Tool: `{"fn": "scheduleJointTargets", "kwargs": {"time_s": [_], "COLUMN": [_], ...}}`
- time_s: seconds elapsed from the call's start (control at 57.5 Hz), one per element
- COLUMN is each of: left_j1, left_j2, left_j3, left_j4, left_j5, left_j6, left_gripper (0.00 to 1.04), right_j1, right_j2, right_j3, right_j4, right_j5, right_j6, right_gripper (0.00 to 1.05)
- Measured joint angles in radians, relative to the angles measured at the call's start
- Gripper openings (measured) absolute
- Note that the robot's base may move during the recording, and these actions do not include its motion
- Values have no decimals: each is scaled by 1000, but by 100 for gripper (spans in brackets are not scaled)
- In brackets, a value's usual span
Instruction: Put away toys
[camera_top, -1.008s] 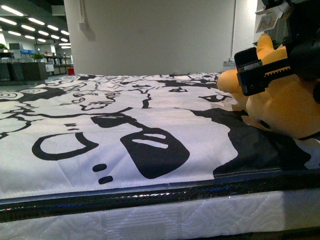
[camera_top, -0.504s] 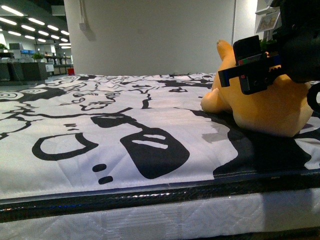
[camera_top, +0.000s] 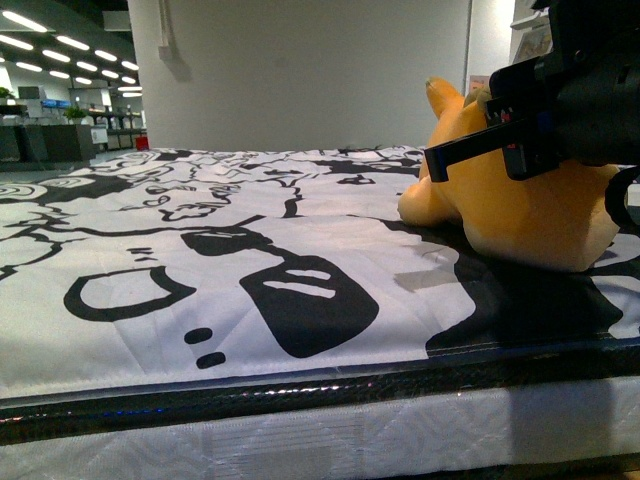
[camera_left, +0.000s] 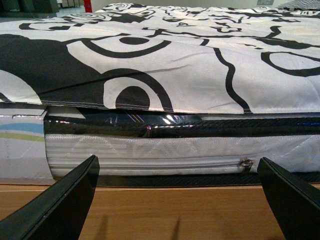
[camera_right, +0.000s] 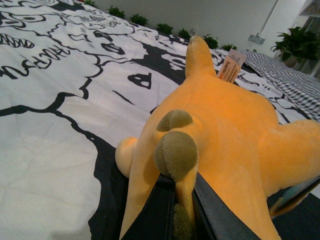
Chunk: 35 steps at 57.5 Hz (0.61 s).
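My right gripper (camera_right: 182, 200) grips the plush toy (camera_right: 225, 125) near the bedspread (camera_top: 250, 230) edge, with open cover leftward; my left gripper (camera_left: 176, 161) gapes.

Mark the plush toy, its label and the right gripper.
plush toy (camera_top: 520, 215), front view, on its orange body.
label (camera_right: 230, 68), right wrist view, on the printed tag.
right gripper (camera_right: 181, 187), right wrist view, midway between its jaws.

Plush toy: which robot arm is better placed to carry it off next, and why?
Right: the right gripper is shut on the plush toy; the left gripper is open, facing the mattress side.
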<state>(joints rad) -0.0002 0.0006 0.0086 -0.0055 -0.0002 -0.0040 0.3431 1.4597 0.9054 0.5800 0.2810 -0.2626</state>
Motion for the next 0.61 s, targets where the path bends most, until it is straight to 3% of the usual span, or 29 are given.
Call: {"fn": "scheduleJointTargets", "kwargs": {"time_s": [0.243,0.608], "left_j1": [0,0], "left_j2": [0,0], "left_j3": [0,0], "left_j4": [0,0], "left_j5": [0,0], "left_j6": [0,0], "left_gripper": [98,98], "right_j1": [-3,-129], "right_j2": [27,82], "right_j3": [14,206], "right_j4": [11,-48], "right_j5": [1,-140], "right_j6": [13,96], "right_gripper": [6,6]}}
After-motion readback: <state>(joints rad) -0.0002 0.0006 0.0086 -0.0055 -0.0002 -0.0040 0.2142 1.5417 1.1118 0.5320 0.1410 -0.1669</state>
